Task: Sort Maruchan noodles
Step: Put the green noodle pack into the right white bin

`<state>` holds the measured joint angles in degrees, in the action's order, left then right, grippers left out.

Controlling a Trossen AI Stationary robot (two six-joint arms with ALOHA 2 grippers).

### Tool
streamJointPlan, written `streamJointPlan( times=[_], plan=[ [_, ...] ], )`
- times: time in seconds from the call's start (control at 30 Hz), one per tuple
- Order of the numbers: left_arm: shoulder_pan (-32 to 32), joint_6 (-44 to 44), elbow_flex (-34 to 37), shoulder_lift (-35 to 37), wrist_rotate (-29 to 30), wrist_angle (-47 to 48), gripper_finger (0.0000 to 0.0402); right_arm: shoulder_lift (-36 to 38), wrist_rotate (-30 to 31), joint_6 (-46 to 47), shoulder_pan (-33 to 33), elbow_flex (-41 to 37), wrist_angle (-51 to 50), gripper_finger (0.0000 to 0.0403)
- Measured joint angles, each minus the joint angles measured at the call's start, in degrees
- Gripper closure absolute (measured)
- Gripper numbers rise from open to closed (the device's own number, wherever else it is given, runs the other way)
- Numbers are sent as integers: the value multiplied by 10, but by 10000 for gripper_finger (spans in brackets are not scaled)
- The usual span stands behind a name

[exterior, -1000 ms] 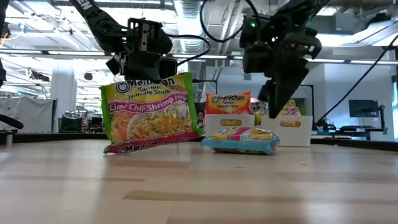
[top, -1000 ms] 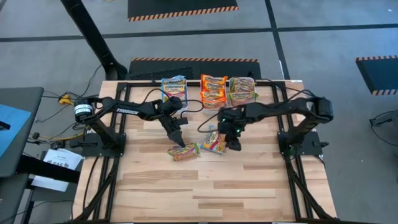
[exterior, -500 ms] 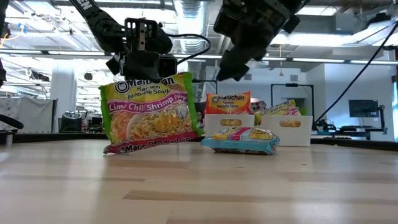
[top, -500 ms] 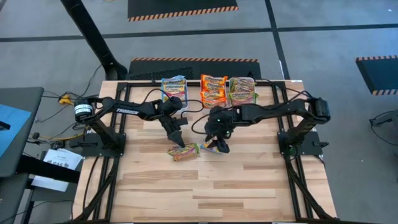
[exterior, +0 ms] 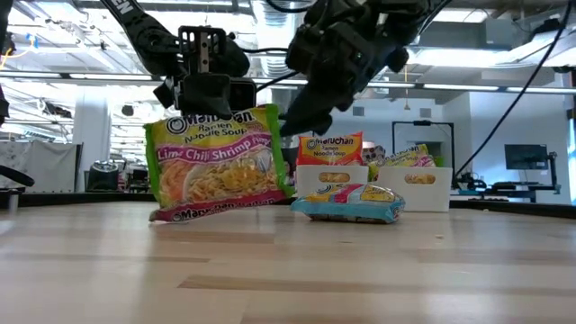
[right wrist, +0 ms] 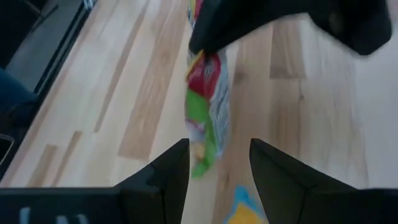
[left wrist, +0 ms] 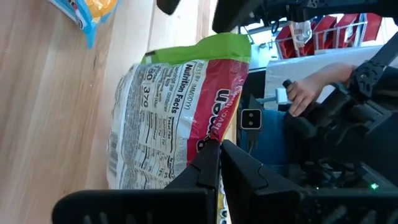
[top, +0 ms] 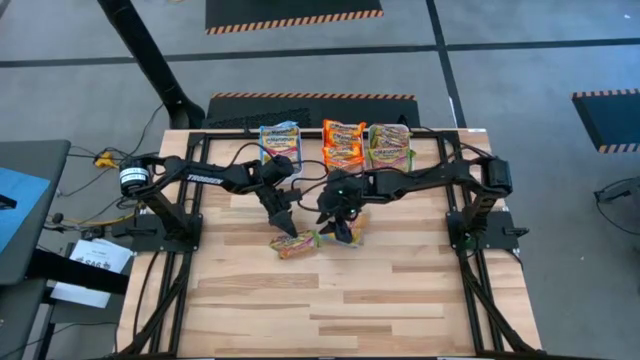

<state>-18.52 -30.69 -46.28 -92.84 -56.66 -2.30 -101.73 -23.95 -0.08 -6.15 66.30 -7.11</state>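
High view: three white bins [top: 338,146] are standing side by side along the table's [top: 340,300] far edge, holding packets blue-edged at left, orange in the middle and green at right. The left gripper [top: 287,226] is pinching the green packet [top: 295,243] near the table's middle, its long axis running left to right. The right gripper [top: 334,229], fingers spread, is hovering just right of it, over the blue-edged packet [top: 352,234].

Low view: the green packet [exterior: 219,163] is standing upright on its long edge, reading "Maruchan Ramen Noodle Soup, Lime Chili Shrimp Flavor." The blue-edged packet [exterior: 348,203] is lying flat to its right; an orange packet [exterior: 330,148] in a bin [exterior: 331,181] behind is showing "Maruchan."

Left wrist view: the closed fingers [left wrist: 200,169] are gripping the packet's top edge; its back is showing "Nutrition Facts."

Right wrist view: the parted fingers [right wrist: 166,171] are framing what is probably the green packet [right wrist: 205,112], seen edge-on and blurred.
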Motion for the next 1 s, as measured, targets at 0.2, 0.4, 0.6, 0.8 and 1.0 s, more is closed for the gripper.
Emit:
streamJointPlan(
  times=[0.2, 0.4, 0.6, 0.8, 1.0],
  plan=[
    [0, 0, 0, 0, 4, 1, 401, -29, -18, -3, 1, 19, 7, 211],
    [1, -4, 0, 0, 14, -8, 401, -27, -32, -4, 7, 20, 31, 211],
    [1, -7, 0, 0, 23, -26, 401, -26, -21, -3, 6, 20, 42, 211],
    [2, -15, 0, 0, 41, -53, 401, -26, -1, 5, 7, 20, 31, 216],
    [3, -20, 0, 0, 53, -68, 401, -26, 5, 5, 9, 20, 27, 274]
  ],
)
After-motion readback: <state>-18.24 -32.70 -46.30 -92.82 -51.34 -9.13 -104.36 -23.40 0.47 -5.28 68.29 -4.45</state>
